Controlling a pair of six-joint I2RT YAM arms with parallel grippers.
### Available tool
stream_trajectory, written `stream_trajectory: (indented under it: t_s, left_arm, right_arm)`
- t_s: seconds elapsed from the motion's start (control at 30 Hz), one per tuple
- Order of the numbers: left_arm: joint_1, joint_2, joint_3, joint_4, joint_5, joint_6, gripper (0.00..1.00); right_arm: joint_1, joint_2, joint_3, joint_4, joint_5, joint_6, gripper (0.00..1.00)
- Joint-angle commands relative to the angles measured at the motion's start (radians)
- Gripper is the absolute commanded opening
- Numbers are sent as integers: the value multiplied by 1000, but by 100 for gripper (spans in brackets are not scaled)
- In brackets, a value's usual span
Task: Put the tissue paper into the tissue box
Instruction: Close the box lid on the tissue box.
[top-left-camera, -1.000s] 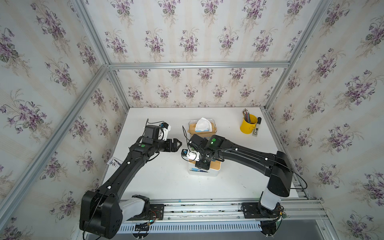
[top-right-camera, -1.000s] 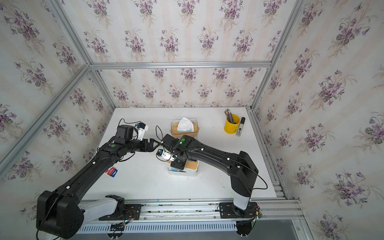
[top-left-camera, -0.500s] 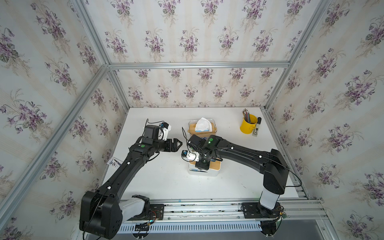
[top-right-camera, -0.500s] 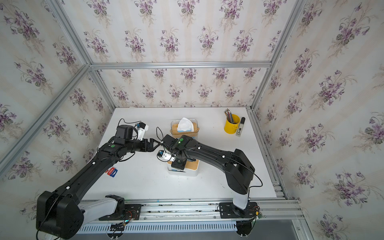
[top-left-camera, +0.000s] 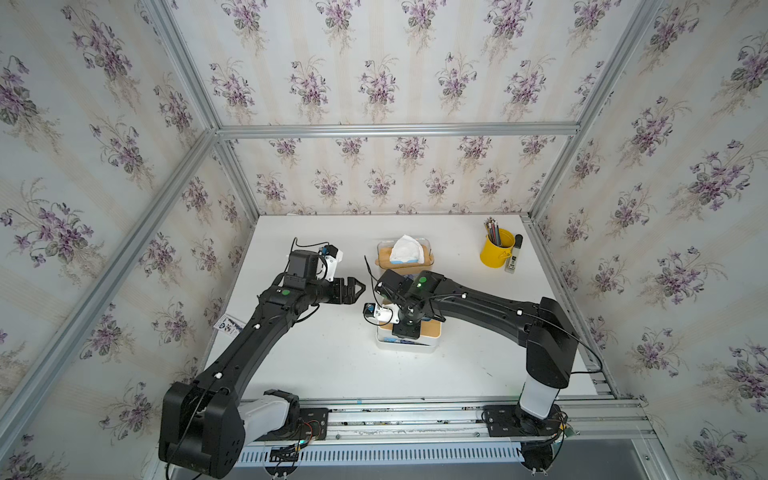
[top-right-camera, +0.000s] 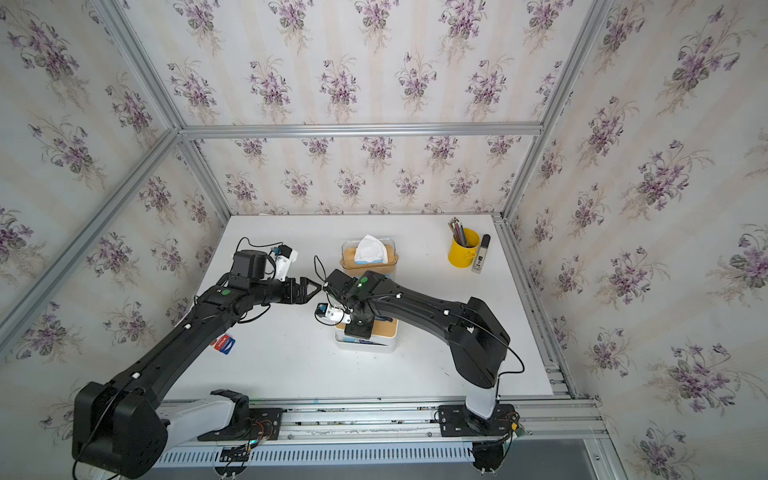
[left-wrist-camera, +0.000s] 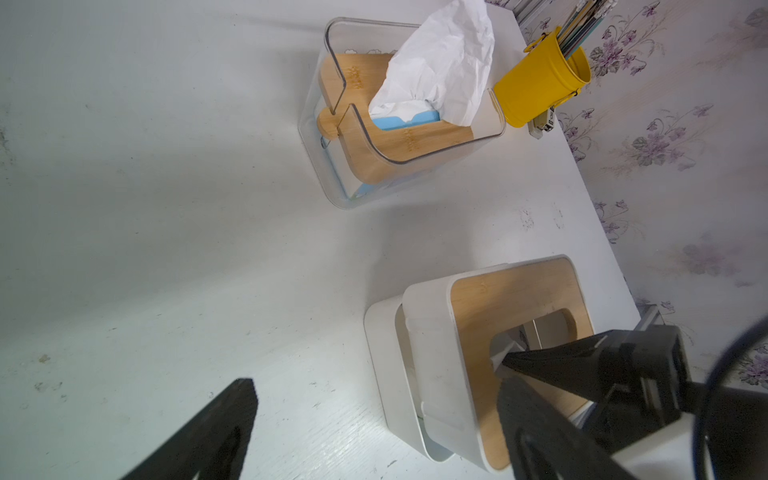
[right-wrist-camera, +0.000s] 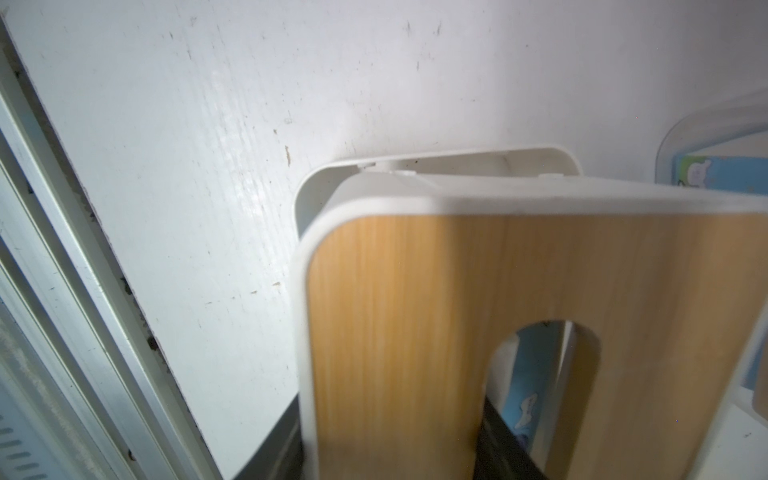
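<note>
The white tissue box (top-left-camera: 405, 345) stands mid-table in both top views. My right gripper (top-left-camera: 405, 328) is shut on its bamboo-topped lid (right-wrist-camera: 415, 311). One finger goes through the lid's slot and the other sits on its outer edge. The lid (left-wrist-camera: 498, 299) is tilted up off the white base (left-wrist-camera: 382, 361). Through the slot a blue tissue paper pack (right-wrist-camera: 528, 386) shows inside the box. My left gripper (top-left-camera: 357, 286) hangs open just left of the box, with nothing between its fingers (left-wrist-camera: 208, 432).
A clear tissue holder (top-left-camera: 405, 259) with a bamboo lid and a white tissue (left-wrist-camera: 436, 70) sticking out stands behind the white box. A yellow pencil cup (top-left-camera: 496, 249) and a stapler (top-left-camera: 513, 259) are at the back right. A small card (top-right-camera: 224, 345) lies by the left edge.
The right arm's elbow has shifted slightly left, with the lid still held. The left arm has not moved.
</note>
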Motion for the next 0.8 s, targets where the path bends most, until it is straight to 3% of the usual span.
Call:
stream_trajectory:
  t_s: [0.0,0.77]
  left_arm:
    - [1,0,-1,31,13,-4,95]
    - [1,11,-6,48,18,-4,95]
  right_arm:
    - [0,-10,2,-35,-48,-37,22]
    - [10,46,47,-72,-21,-28,22]
